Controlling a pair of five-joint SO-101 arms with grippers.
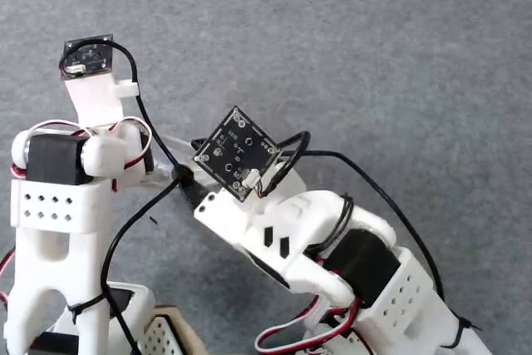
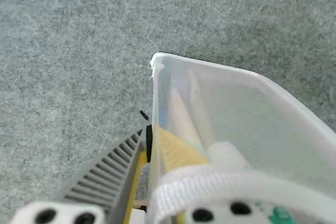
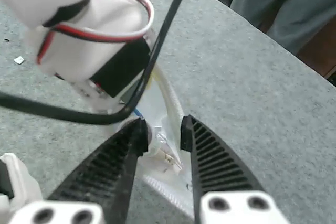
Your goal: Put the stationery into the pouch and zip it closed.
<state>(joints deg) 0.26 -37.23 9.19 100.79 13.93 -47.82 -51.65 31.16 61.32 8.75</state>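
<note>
A white mesh pouch (image 2: 231, 114) is held up off the grey table, its webbing rim (image 2: 210, 182) nearest the left wrist camera. Inside it lie pale pencils (image 2: 181, 116) and a white eraser (image 2: 228, 156). My left gripper (image 2: 151, 148) is shut on the pouch's side, its grey ribbed finger (image 2: 115, 163) outside the mesh. My right gripper (image 3: 161, 129) has its black ribbed fingers open at the pouch's zip end (image 3: 164, 148). From above, both arms meet at mid-left and cover most of the pouch (image 1: 170, 140).
The grey felt table (image 1: 399, 72) lies bare to the right and far side. A small white scrap (image 3: 19, 60) lies on the cloth. A person's legs (image 3: 278, 3) stand beyond the table's far edge. Black cables (image 1: 349, 164) loop around the arms.
</note>
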